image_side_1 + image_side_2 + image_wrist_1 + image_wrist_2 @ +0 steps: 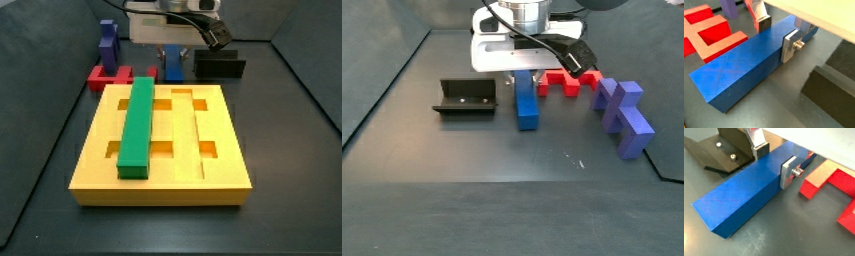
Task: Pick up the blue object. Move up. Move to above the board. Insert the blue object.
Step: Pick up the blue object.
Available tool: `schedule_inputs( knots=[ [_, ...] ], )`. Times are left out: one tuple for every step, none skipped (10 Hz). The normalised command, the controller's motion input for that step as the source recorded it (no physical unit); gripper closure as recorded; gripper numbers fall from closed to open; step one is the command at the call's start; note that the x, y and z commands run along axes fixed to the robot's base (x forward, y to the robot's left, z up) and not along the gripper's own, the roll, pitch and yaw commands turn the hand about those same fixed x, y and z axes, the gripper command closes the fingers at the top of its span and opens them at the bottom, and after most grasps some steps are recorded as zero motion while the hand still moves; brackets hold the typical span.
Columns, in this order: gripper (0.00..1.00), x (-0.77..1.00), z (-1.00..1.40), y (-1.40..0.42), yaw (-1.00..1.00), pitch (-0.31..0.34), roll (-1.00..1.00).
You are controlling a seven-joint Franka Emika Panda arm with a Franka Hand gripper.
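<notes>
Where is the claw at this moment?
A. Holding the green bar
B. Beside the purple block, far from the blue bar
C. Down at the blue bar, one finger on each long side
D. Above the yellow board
C: both wrist views show the claw straddling the blue bar, which lies on the floor.

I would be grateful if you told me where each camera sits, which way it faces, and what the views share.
Wrist view: on the wrist, looking down the gripper along the long blue rectangular bar; red piece beside it.
Wrist view: same mount, gripper straddling the bar; dark L-shaped fixture beside it.
Side view: beyond the large yellow grooved board, facing the gripper.
Side view: opposite side, bare floor in front, gripper on the bar.
All four show bar and gripper.
</notes>
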Motion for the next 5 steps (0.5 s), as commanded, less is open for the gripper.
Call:
schedule_inputs(
  knots=[
    [1.0,0.0,0.0,0.0,0.0,0.0,0.0],
    [1.0,0.0,0.0,0.0,0.0,0.0,0.0],
    [1.0,0.0,0.0,0.0,0.0,0.0,0.0],
    [1.0,0.0,0.0,0.0,0.0,0.0,0.0],
    [1.0,0.0,0.0,0.0,0.0,0.0,0.0]
  ],
)
